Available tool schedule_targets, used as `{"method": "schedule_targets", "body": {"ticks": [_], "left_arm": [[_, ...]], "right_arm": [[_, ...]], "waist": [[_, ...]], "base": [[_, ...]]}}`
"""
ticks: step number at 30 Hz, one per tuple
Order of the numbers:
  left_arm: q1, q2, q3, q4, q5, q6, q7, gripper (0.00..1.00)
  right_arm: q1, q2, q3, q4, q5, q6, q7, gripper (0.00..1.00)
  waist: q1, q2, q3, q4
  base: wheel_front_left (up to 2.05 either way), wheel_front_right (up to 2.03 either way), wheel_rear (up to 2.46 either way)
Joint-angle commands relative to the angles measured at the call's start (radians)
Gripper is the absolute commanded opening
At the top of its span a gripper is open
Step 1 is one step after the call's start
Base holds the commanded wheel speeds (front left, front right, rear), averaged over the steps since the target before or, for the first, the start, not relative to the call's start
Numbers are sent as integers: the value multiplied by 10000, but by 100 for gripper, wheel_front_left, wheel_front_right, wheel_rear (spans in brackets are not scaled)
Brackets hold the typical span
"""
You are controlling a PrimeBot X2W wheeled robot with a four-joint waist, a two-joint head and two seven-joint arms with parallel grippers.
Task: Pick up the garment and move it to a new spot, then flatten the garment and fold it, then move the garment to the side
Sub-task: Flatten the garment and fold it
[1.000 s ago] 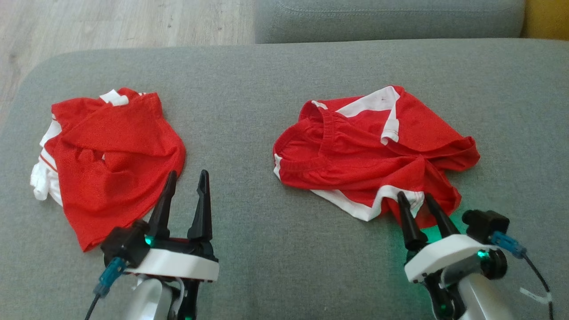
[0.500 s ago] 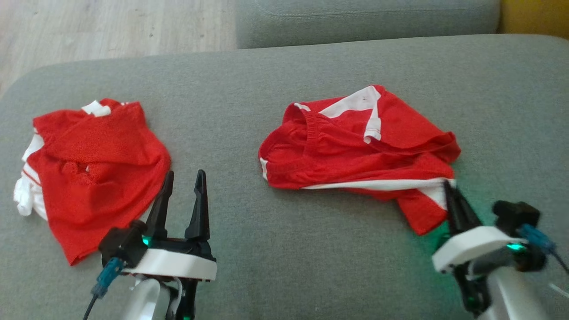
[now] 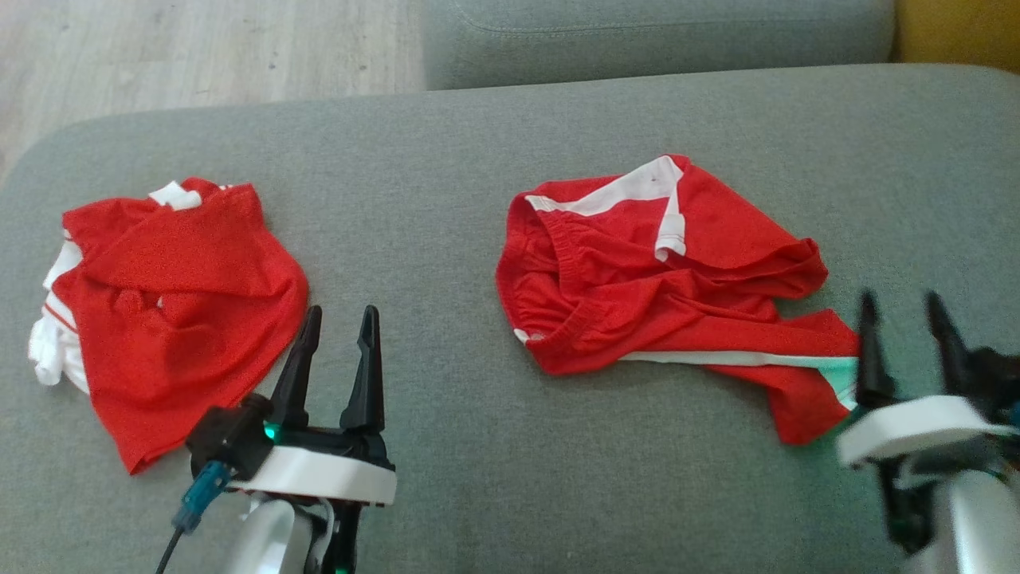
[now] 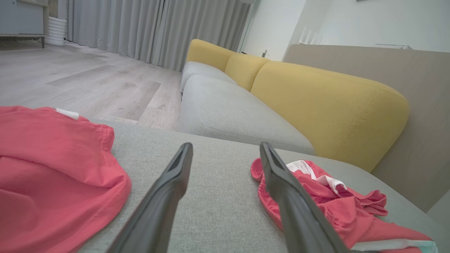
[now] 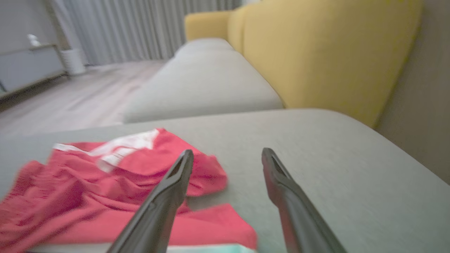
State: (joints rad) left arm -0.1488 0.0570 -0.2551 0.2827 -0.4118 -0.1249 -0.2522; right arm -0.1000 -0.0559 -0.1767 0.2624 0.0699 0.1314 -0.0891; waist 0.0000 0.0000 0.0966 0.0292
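grey sofa cushion w/ red shorts + red shirt

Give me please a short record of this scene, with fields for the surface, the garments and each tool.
surface: grey sofa cushion
left tool: open, empty
right tool: open, empty
left garment: red and white, crumpled, beside left tool
right garment: red shorts, white trim, crumpled, not folded, near corner by right tool
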Motion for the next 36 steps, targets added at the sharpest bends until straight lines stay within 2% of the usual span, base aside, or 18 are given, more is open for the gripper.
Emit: {"method": "schedule_targets", "body": {"ticks": [1, 7, 12, 22, 32, 36], "left_arm": [[-378, 52, 280, -296, 49, -57, -95, 100], [-318, 46, 187, -280, 28, -57, -95, 100], [-267, 43, 102, -320, 13, -57, -95, 100], [-182, 54, 31, -335, 4, -57, -95, 100], [-399, 14, -212, -273, -118, -57, -95, 100], [-494, -3, -242, -203, -180, -57, -95, 100]], "right_arm": [[-388, 29, 805, -576, 129, -7, -358, 100], [-22, 50, 3101, -887, 751, -7, -882, 100], [89, 54, 3988, -380, 991, -7, -964, 100], [-388, 55, 4301, 306, 1115, -7, -1008, 100], [-1665, -82, 4815, 1761, 1021, -7, 671, 100], [-2005, -191, 4961, 2311, 1108, -7, 904, 100]], "waist": [[0, 0, -65, 88], [0, 0, -224, 401], [0, 0, -238, 728], [0, 0, -163, 1175], [0, 0, 263, 1570], [0, 0, 411, 1714]], "base": [[0, 0, 0], [0, 0, 0], [0, 0, 0], [0, 0, 0], [0, 0, 0], [0, 0, 0]]}}
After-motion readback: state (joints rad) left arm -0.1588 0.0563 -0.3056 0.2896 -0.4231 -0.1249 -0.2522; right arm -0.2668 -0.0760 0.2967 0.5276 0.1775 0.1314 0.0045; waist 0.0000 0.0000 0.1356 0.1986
